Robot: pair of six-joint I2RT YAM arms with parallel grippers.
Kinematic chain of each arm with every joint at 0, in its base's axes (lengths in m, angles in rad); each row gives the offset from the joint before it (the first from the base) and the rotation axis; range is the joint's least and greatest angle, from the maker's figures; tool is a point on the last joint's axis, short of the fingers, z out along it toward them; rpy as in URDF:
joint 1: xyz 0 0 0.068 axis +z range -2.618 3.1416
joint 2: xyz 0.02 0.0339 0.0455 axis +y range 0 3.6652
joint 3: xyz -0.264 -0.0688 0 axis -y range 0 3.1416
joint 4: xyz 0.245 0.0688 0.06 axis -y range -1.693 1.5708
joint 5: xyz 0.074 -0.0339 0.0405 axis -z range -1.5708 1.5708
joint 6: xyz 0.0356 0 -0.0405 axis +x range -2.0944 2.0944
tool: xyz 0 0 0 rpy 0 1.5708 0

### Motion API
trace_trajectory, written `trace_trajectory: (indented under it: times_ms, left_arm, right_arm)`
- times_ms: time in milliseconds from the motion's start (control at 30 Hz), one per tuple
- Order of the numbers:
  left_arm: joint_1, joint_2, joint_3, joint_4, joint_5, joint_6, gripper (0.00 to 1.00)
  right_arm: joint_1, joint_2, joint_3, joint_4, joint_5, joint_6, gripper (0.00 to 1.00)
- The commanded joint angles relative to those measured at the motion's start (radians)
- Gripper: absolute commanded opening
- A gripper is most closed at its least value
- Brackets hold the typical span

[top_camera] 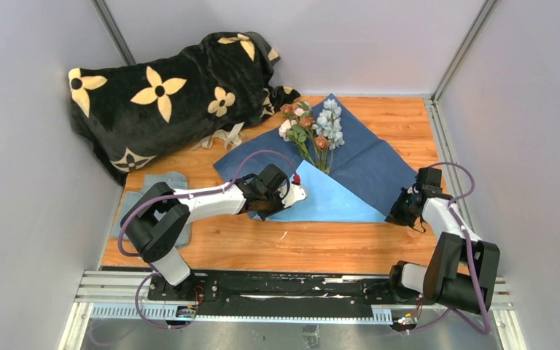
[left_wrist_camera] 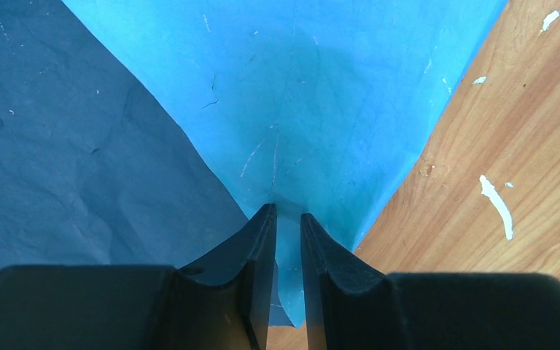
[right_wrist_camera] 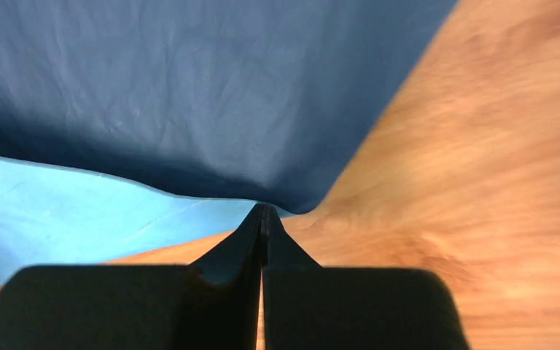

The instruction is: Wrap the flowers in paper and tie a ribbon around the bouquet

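The paper [top_camera: 368, 164] lies dark side up on the wooden table, with a light-blue flap [top_camera: 328, 200] folded over its near part. The flowers [top_camera: 313, 127] rest on its far half, stems pointing toward the flap. My left gripper [top_camera: 300, 193] hovers at the flap's left corner. In the left wrist view its jaws [left_wrist_camera: 288, 211] stand a narrow gap apart, with the light-blue corner [left_wrist_camera: 292, 117] showing between them. My right gripper [top_camera: 399, 214] is at the paper's right corner, shut [right_wrist_camera: 262, 208], its tips at the flap's narrow end. The ribbon [top_camera: 222, 137] lies beside the blanket.
A black blanket [top_camera: 168, 95] with cream flower prints is heaped at the far left. A grey-blue cloth [top_camera: 171, 182] lies under the left arm. Grey walls close in both sides and the back. White flecks [left_wrist_camera: 497, 204] dot the wood.
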Motion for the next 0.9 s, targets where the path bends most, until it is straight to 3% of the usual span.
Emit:
trace_trajectory:
  times_ms: [0,67,167,267,433,533,700,867]
  left_arm:
    - [-0.001,-0.017,-0.034,-0.021,-0.014,0.027,0.27]
    - [-0.001,-0.016,-0.035,-0.022,-0.011,0.028,0.27]
    - [-0.001,-0.012,-0.032,-0.025,-0.012,0.028,0.27]
    - [-0.002,-0.017,-0.035,-0.022,-0.014,0.04,0.27]
    - [-0.029,-0.041,0.001,-0.032,-0.002,0.167,0.23]
    - [-0.038,-0.039,0.055,-0.032,0.036,0.202,0.22]
    - [-0.042,0.014,0.05,-0.05,0.049,0.2,0.2]
    - [-0.043,-0.018,0.029,-0.04,0.024,0.224,0.19]
  right_arm:
    - [0.004,-0.068,0.097,-0.121,0.179,-0.023,0.0]
    - [0.098,-0.099,0.147,-0.129,0.223,-0.031,0.0]
    - [0.368,-0.101,0.221,-0.085,0.304,-0.041,0.0]
    - [0.558,-0.025,0.254,0.016,0.17,-0.088,0.0]
    - [0.596,0.147,0.204,0.25,-0.333,-0.065,0.0]
    - [0.647,0.26,0.218,0.306,-0.54,-0.121,0.0]
    - [0.706,0.395,0.289,0.335,-0.607,-0.15,0.0]
    - [0.704,0.524,0.279,0.247,-0.498,-0.161,0.0]
